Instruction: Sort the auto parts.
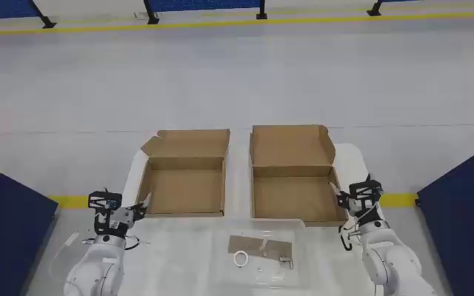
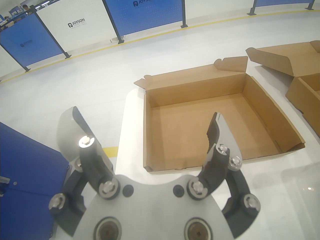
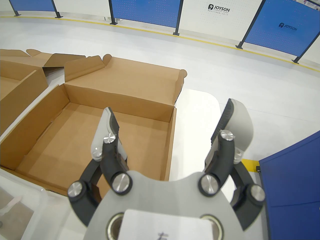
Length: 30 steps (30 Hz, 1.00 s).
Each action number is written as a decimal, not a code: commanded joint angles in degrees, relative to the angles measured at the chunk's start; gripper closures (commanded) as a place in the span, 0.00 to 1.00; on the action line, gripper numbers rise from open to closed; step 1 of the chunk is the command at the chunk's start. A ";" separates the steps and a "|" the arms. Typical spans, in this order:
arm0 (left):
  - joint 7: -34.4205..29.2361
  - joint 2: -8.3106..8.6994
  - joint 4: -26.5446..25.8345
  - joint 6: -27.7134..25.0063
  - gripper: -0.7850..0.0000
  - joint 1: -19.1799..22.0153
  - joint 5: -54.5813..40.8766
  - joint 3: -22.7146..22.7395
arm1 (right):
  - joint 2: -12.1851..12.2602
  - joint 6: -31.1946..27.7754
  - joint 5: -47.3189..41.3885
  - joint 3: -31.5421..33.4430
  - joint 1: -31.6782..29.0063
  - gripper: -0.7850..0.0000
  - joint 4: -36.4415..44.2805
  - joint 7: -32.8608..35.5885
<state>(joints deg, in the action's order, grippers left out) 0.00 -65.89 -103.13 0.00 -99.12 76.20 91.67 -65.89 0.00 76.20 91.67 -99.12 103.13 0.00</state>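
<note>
Watching the top view, I see both arms sitting at the near corners of the white table (image 1: 238, 177). My left gripper (image 2: 145, 113) hangs with its jaws spread wide, just off the near left corner of the left cardboard box (image 1: 185, 191). The right gripper (image 3: 170, 106) is spread too, by the near right corner of the right cardboard box (image 1: 292, 198). The auto parts, a white ring (image 1: 241, 258) and a small metal piece (image 1: 285, 260), lie in the clear tray (image 1: 259, 220) between the arms.
</note>
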 commanded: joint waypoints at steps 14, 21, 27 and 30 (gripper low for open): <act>0.00 0.00 0.00 0.00 0.00 0.00 0.00 0.00 | 0.00 0.00 0.00 0.00 0.00 0.06 0.00 0.00; 0.00 0.00 0.00 0.00 0.00 0.00 0.00 0.00 | 0.30 -3.86 2.14 1.00 1.00 0.00 2.23 0.70; 0.00 0.00 0.00 0.00 0.00 0.00 0.00 0.00 | 1.18 -16.68 6.35 0.94 1.27 0.00 6.97 7.67; 0.00 0.00 0.00 0.00 0.00 0.00 0.00 0.00 | 1.18 -16.68 6.35 0.94 1.27 0.00 6.97 7.67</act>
<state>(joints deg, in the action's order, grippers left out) 0.00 -65.89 -103.13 0.00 -99.12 76.20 91.67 -64.69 -19.02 82.73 92.59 -97.86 110.32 8.12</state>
